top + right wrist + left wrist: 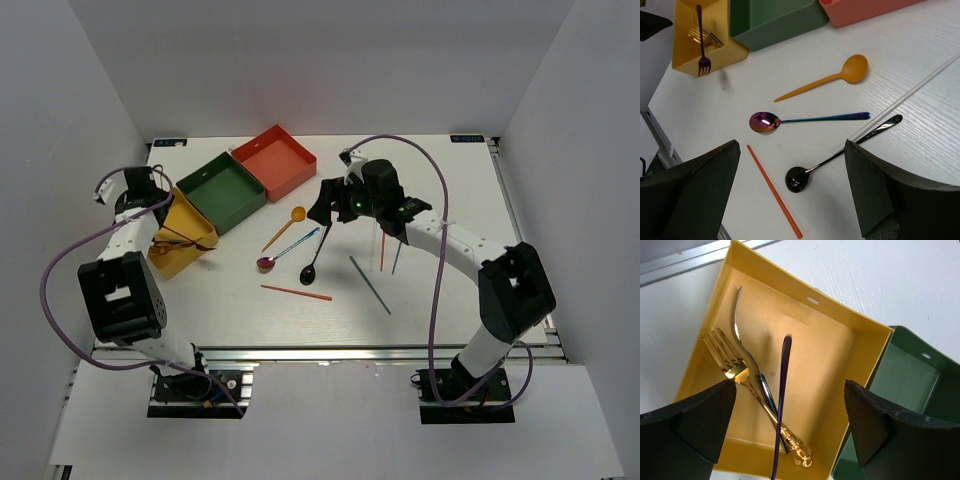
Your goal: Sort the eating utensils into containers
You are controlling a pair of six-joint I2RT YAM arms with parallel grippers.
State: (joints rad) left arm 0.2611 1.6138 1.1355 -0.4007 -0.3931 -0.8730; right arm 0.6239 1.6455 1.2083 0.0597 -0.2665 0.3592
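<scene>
The yellow box sits tilted at the left and holds a gold fork, a silver fork and a purple fork whose tines hang over its near wall. My left gripper is open and empty just above this box. On the table lie a gold spoon, an iridescent spoon, a black spoon and a red chopstick. My right gripper is open and empty, hovering above the end of the black spoon's handle.
The dark green box and the red-orange box stand in a row behind the yellow one. A teal chopstick, a red one and another thin stick lie under my right arm. A silver chopstick lies by the black spoon.
</scene>
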